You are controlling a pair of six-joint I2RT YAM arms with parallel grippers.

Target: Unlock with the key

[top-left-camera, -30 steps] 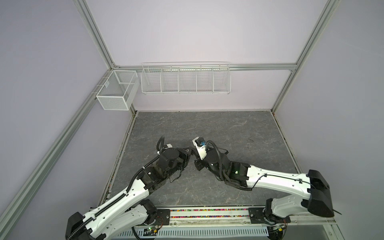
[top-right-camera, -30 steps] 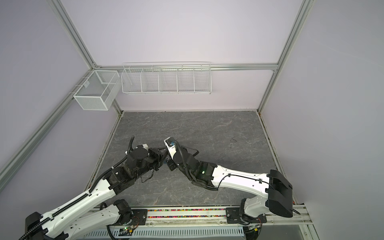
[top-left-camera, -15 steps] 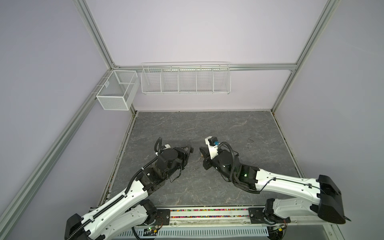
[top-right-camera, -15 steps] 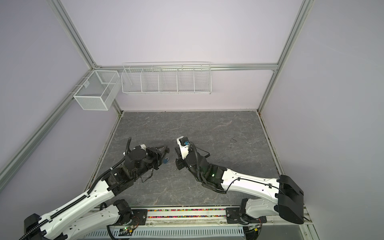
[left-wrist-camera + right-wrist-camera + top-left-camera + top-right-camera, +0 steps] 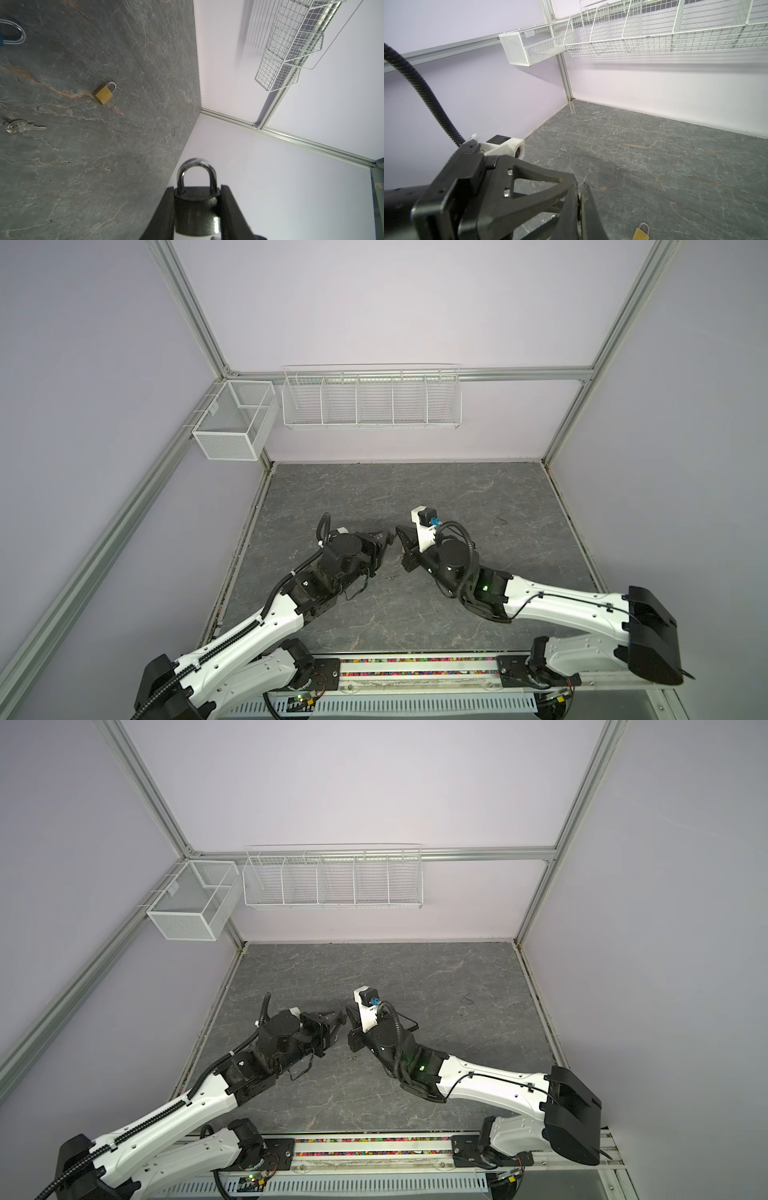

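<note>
Around the grey padlock [image 5: 196, 209], the left gripper [image 5: 197, 187] keeps its clamp, one jaw on each flank of the body, holding it up off the table [image 5: 83, 166]. Its shackle [image 5: 195, 166] points away from the wrist, with both legs sunk in the body, so the lock looks not yet opened. What has changed is the right gripper [image 5: 400, 529]. A second ago it met the left gripper tip to tip at the grey padlock, then it drew off, and now it has come back just beside the padlock with a narrow gap left, as both top views show. Its jaws are closed tight. Whether a key sits between them I cannot tell, since the right wrist view shows only a thin seam there. One key [image 5: 22, 126] lies loose on the table, well apart from the grey padlock, and a brass padlock [image 5: 104, 95] lies between the two. This looks like a fresh approach to the lock after a try that did not turn it
</note>
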